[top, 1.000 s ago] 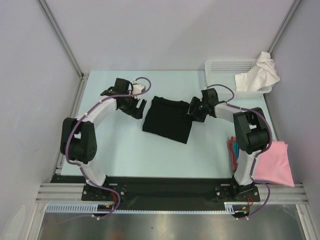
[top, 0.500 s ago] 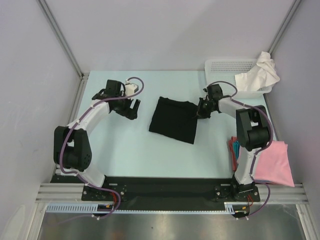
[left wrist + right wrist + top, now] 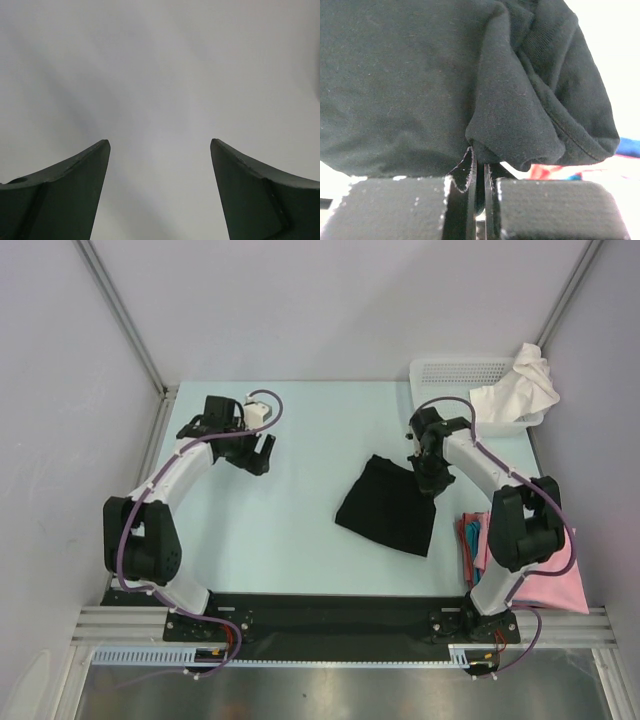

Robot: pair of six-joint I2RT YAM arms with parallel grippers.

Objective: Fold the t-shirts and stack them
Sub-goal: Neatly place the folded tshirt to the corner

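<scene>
One folded black t-shirt (image 3: 388, 508) (corner bunched, creased).

We're looking at a white mesh basket (image 3: 452, 373) sitting up around 1 o'clock on the pale mint table (image 3: 290, 530).

Bright, even, diffuse light; shadows faint.
Overhead view sharp, the counter (image 3: 300, 530) lightly shadowed. Left wrist view: smooth grey blur with dim streaks. Right wrist view: black t-shirt (image 3: 410, 75) crisp, lint visible, background blown out white at 2 o'clock.
</scene>
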